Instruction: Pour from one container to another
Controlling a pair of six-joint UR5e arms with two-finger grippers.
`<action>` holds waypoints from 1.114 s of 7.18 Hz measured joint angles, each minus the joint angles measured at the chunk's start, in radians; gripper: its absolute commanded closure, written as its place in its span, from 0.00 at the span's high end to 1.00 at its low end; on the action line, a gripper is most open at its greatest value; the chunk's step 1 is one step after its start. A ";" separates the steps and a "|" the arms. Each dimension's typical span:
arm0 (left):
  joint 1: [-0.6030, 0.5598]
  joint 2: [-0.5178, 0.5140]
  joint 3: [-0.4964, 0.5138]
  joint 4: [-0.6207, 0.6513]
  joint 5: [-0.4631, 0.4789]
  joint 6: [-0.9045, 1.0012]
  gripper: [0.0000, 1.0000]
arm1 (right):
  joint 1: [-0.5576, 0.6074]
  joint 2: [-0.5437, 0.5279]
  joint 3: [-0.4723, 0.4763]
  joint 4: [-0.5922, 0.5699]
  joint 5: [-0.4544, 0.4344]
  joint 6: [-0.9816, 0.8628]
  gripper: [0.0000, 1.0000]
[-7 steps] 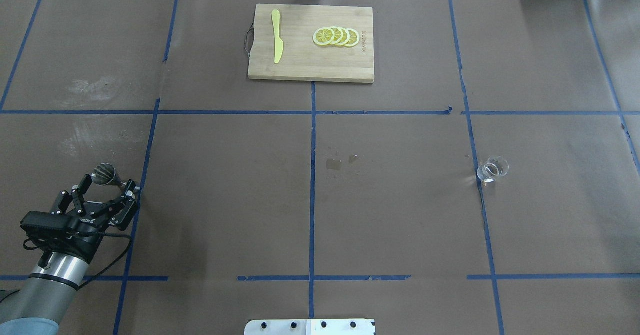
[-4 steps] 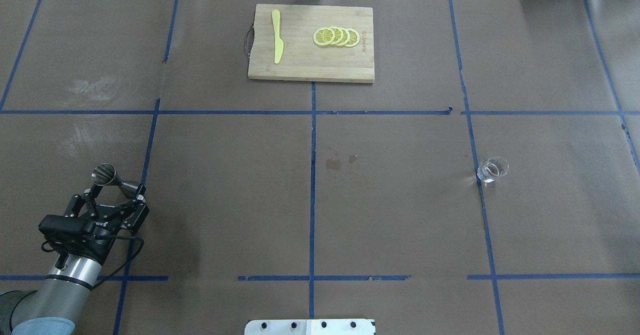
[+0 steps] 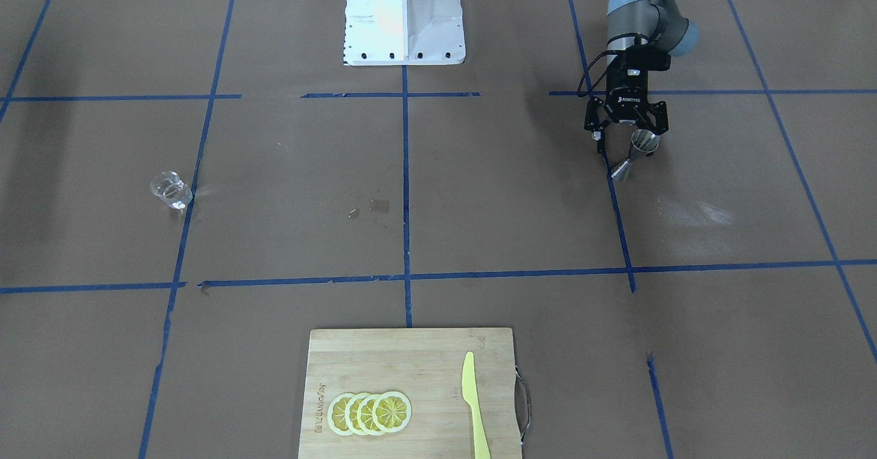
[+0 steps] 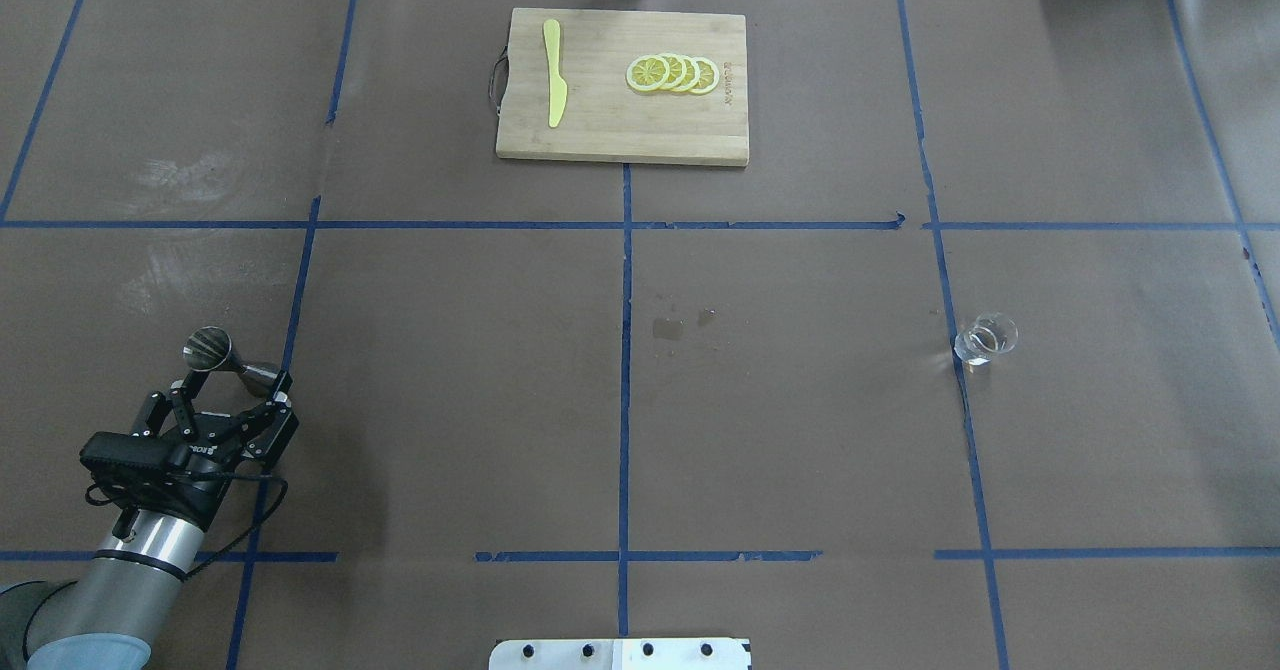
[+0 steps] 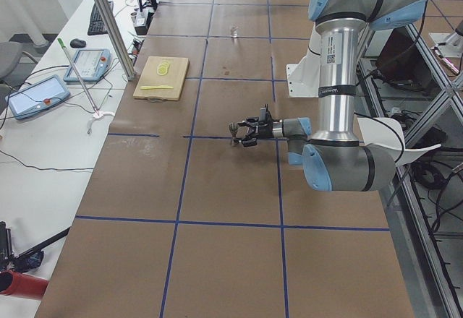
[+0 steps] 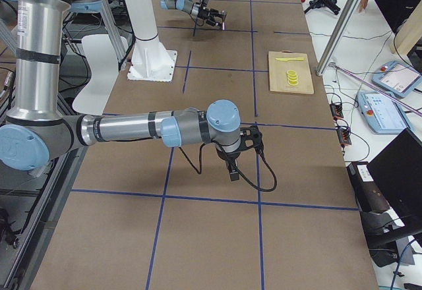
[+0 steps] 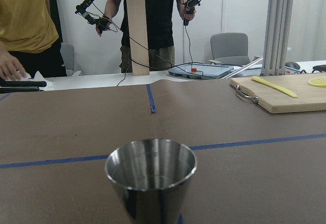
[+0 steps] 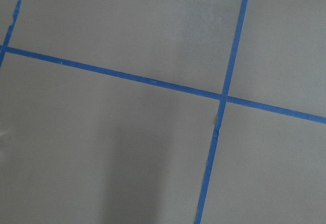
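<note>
Bottom edge cuts off the jigger (image 7: 151, 178).

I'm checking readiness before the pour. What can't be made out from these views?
Liquid level in the glass cup: too small and transparent in the overhead and front-facing views.
Whether the right gripper is open or shut: shown only in exterior right, dark and indistinct.
Lower cone of the jigger: cut off by the left wrist view's bottom edge.

Bright, even overhead light with soft shadows. Sheen patch on the brown paper (image 3: 692, 212) beside the jigger (image 3: 634, 153). Glass cup (image 4: 985, 340) glints, edges faint. Left wrist view: bright wall behind, background slightly soft. Right wrist view dimmer, with a broad soft shadow.
</note>
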 measured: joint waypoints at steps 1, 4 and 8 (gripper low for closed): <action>0.000 0.000 0.002 -0.002 0.000 0.001 1.00 | 0.000 0.000 0.000 0.000 0.000 0.000 1.00; -0.001 0.003 0.001 -0.003 -0.007 0.006 1.00 | 0.000 0.001 0.000 0.000 0.000 0.000 1.00; -0.006 0.003 0.007 -0.002 -0.029 0.007 0.92 | 0.001 0.002 -0.001 0.001 -0.002 -0.002 1.00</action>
